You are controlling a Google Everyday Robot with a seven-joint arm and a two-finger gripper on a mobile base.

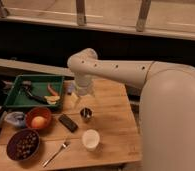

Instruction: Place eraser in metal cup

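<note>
The tool (83,99) hangs under the white arm (116,72) over the middle of the wooden worktop (113,125); I cannot tell whether it is open or closed, and it holds nothing that can be made out. At its 6 o'clock, close by, the metal cup (86,114) stands upright. The eraser (68,122) lies flat on the worktop at the cup's 8 o'clock, near but apart from it. The white cup (90,139) stands at the metal cup's 6 o'clock. A green tray (21,99) lies at the tool's 9 o'clock.
</note>
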